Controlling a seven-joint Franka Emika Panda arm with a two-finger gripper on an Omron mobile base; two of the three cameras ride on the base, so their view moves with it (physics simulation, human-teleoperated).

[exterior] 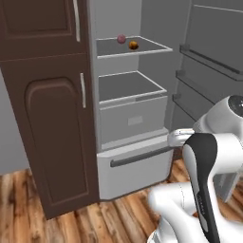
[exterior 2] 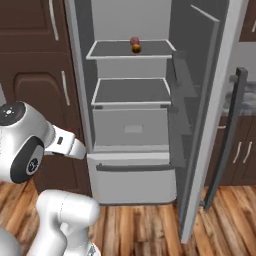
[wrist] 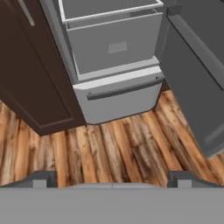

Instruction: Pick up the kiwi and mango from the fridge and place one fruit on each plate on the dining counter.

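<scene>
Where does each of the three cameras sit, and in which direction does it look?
Left base view: behind the arm on its left, facing the open fridge; the white arm rises at lower right.
Right base view: behind on the right, facing the same fridge and its open door; the arm rises at lower left.
Hand view: on the hand, looking down at the bottom drawer and wood floor; two wide-apart fingertips show.
Both base views share the mango and the red-pink ball.

fridge: tall light-grey fridge [exterior 2: 132, 150], door open to the right
top shelf: small orange-brown mango [exterior 2: 136, 48], dull red-pink ball [exterior 2: 134, 40] behind it
left: dark brown cabinet [exterior 2: 35, 55]
</scene>
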